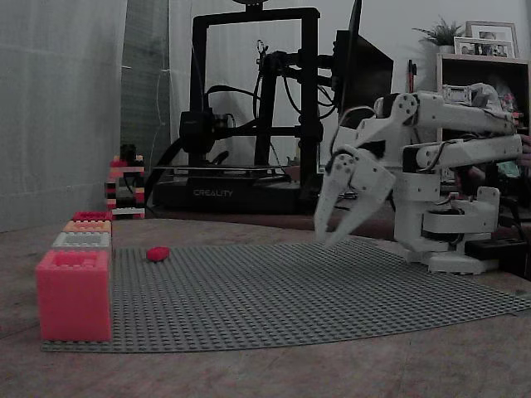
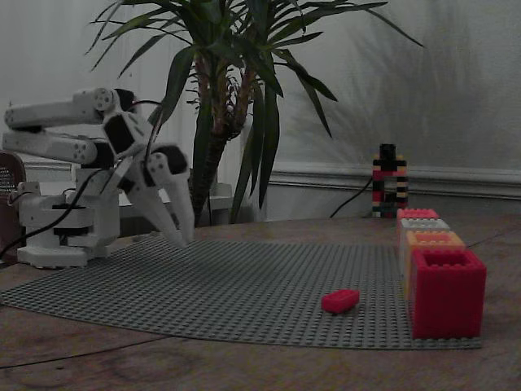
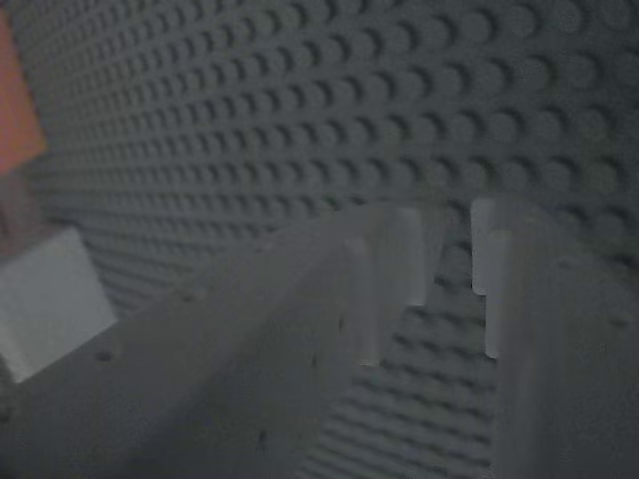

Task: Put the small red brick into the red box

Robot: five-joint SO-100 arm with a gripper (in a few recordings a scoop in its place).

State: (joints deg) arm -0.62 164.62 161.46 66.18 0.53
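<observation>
Barely begun, judging by the layout. Nothing grasped, nothing yet delivered.

Gripper (image 1: 326,239) white, two-fingered, tilted steeply downward with tips hovering just over the near part of the grey studded baseplate (image 1: 290,290). Narrowly parted, with a slim gap between the tips in the wrist view (image 3: 444,269) and only studs beneath. Holding nothing.

Small red brick (image 1: 158,253) lying loose on the baseplate, well apart from the gripper, far out ahead of the fingertips across open studs. Seen from the opposite side (image 2: 340,300), resting flat, near the red box (image 2: 446,293) but not touching it.

Red box standing beyond the brick from the gripper, at the far rim of the baseplate, open top upward, at one end of a row of boxes. Same box at the far end of that row in a fixed view (image 1: 91,215). Apparently empty, though interior not fully visible.

Left to do, as a judgement: reach out over the baseplate to the brick, widen enough to straddle it, close on it, lift, carry the short way onward to the red box, then release above the opening. All of the task remaining.
</observation>
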